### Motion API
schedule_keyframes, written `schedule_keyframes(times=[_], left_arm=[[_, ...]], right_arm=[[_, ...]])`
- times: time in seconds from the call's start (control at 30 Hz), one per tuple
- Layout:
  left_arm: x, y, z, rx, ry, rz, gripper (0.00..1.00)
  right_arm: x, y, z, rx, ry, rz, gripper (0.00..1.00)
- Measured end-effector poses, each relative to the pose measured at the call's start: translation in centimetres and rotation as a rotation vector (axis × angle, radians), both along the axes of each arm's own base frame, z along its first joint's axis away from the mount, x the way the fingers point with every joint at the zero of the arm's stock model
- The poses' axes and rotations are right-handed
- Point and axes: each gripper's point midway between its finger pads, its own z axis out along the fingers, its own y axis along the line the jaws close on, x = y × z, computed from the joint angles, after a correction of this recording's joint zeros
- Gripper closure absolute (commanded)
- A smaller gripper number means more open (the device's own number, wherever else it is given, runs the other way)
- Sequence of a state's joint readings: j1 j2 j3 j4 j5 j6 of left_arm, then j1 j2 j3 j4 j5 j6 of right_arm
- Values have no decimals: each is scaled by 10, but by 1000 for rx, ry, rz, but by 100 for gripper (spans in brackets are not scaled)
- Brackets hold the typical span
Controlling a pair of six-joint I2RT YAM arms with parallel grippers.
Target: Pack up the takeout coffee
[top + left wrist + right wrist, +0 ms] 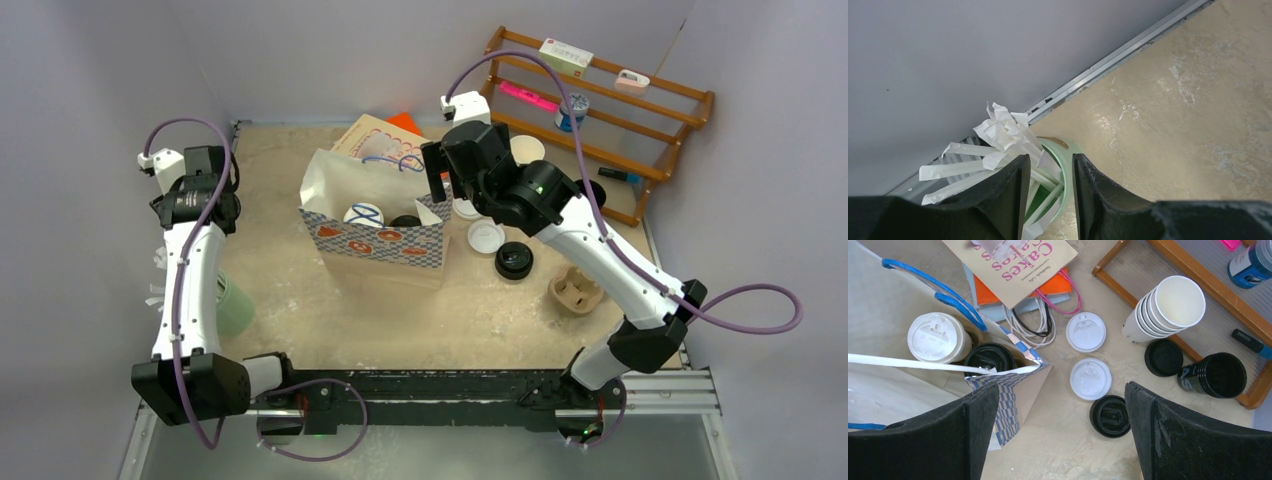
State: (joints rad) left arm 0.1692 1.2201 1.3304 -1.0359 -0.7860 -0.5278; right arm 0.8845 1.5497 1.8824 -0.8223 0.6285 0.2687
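Observation:
A white-lidded coffee cup (938, 337) and a black cup with a black lid (989, 357) stand upright side by side inside the open paper bag with the blue check band (1008, 400). From above they show as the white lid (363, 214) and the black lid (404, 221) in the bag (375, 250). My right gripper (1062, 390) is wide open and empty. It hangs over the bag's right corner (437, 175). My left gripper (1050, 162) is a little open and empty, above a green cup of wrapped straws (1060, 165), far from the bag.
Right of the bag lie two loose white lids (1086, 331) (1090, 378) and two black lids (1110, 416) (1163, 358). A stack of lidless black cups stands there, beside a stack of white cups (1163, 310). A wooden rack (610, 110) stands back right. A cardboard carrier (575, 292) sits front right. Flat paper bags (1013, 260) lie behind.

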Motion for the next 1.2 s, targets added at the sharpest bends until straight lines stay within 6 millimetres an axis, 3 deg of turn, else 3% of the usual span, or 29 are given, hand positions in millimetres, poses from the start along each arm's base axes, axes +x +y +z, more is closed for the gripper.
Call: schedule_keyframes(times=[0.47,0.53,0.57,0.6,0.83,0.93,1.07,1.2], left_arm=[[-5,8,-16,25,45,39,62],[-6,10,-20,26,57,45,73],[-6,10,-21,25,61,47,97],[-6,11,-22,24,61,52,100],[-9,14,-19,27,75,94,100],[-1,17,20,40,15,110,100],[18,19,111,64,-247,110,100],[20,1,190,26,-531,3,100]], right_arm=[[-1,3,0,2,5,19,3],[-1,3,0,2,4,19,3],[-1,3,0,2,5,19,3],[-1,3,0,2,4,19,3],[-1,3,0,-1,5,22,3],[-1,3,0,-3,5,24,3],[-1,3,0,-3,5,26,3],[-1,3,0,-2,5,26,3]])
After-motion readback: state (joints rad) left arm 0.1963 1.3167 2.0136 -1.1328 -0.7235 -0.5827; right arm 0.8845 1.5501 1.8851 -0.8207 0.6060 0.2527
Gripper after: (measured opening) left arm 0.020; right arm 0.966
